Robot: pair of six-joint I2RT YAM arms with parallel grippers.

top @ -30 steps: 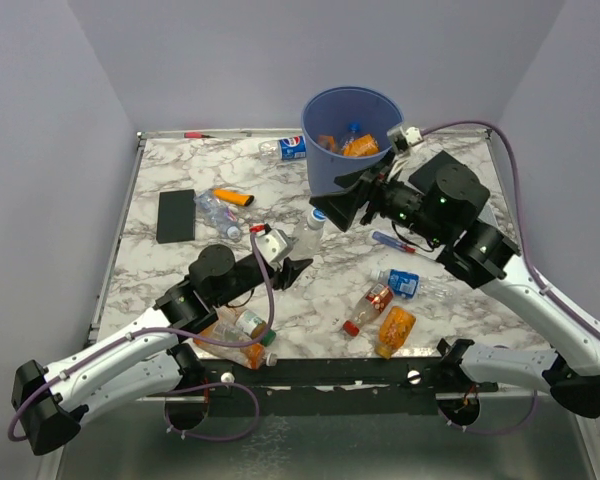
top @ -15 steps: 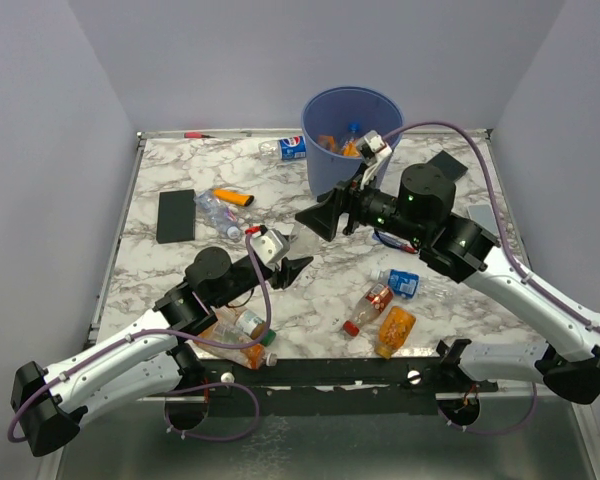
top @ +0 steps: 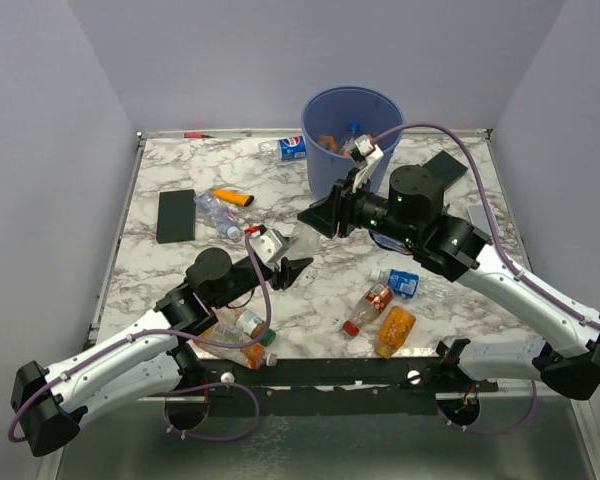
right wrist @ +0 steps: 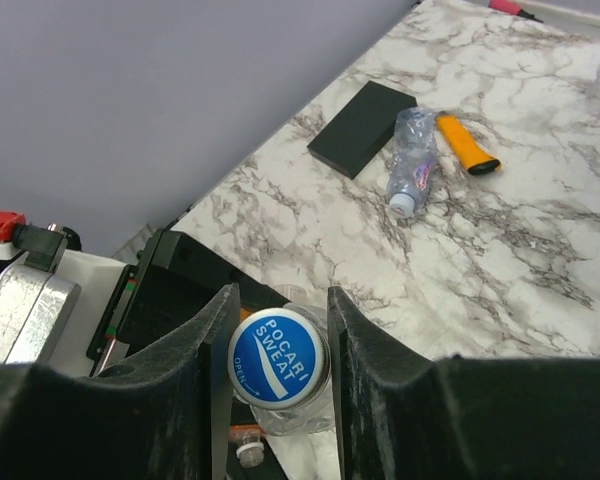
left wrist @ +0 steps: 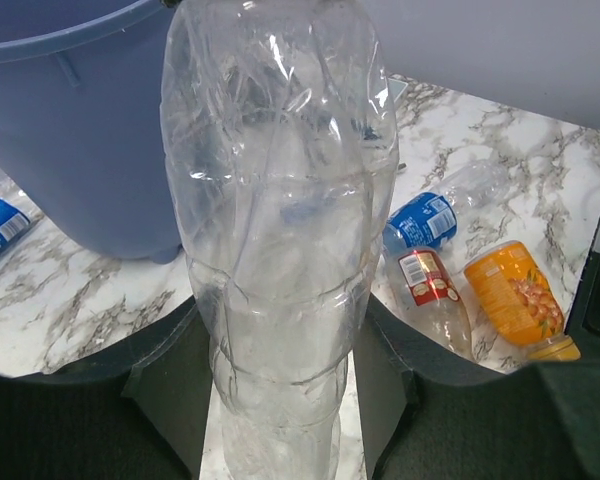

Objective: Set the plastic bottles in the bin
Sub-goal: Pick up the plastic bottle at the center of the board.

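A clear crushed bottle (top: 300, 240) (left wrist: 280, 250) stands between the fingers of my left gripper (top: 292, 262) (left wrist: 280, 345), which is shut on its lower body. My right gripper (top: 316, 217) (right wrist: 278, 345) comes in from the right and is shut on the same bottle's blue cap (right wrist: 278, 358). The blue bin (top: 322, 165) (left wrist: 80, 150) stands at the back with bottles inside. Loose bottles lie on the marble: red label (top: 378, 300) (left wrist: 430, 290), orange (top: 397, 328) (left wrist: 515, 295), blue label (top: 401, 282) (left wrist: 420, 220), a clear one (top: 220, 215) (right wrist: 410, 160).
A flat black slab (top: 177, 215) (right wrist: 362, 128) lies at the left, next to an orange-handled tool (top: 232, 197) (right wrist: 467, 145). A second slab (top: 445, 165) is behind my right arm. A Pepsi-label bottle (top: 292, 147) lies left of the bin. Two more bottles (top: 245, 335) sit under my left arm.
My right gripper swung left from the bin to the bottle's cap and closed on it. My left arm has kept still, holding the bottle.
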